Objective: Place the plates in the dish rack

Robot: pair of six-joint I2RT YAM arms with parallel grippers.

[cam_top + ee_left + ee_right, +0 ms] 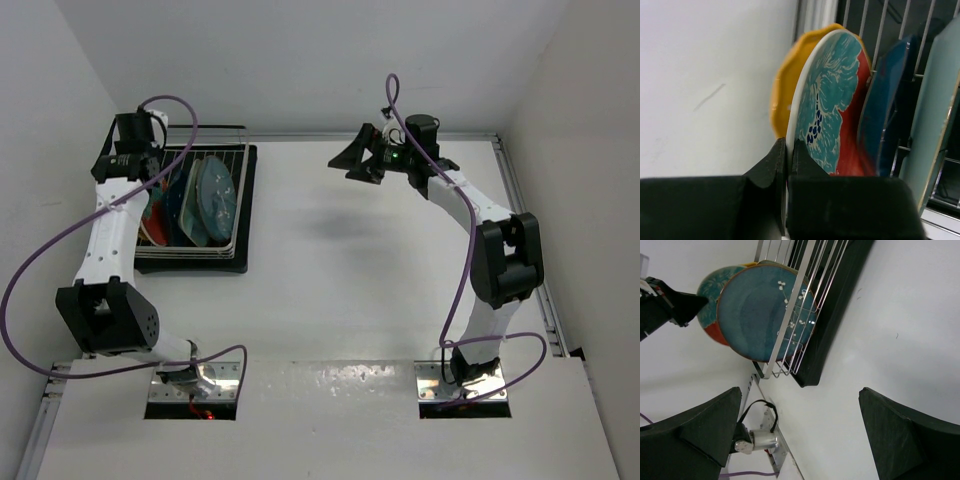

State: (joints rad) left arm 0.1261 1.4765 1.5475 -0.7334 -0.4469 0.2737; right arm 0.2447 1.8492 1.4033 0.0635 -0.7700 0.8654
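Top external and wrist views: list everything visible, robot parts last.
dish rack: one, silver wire over black tray, table's far left
scalloped plate: one, yellow-orange, rack's wall end
floral plate: one, red rim, teal centre, beside it
dark blue plate: one, next slot
pale green plate: one, beside the blue
round plate: one, dark teal, rack's right end
table: one, white, under everything
cables: two, purple, along the arms
left gripper: one, black, shut on floral plate's rim
right gripper: one, black, open, above table's far side
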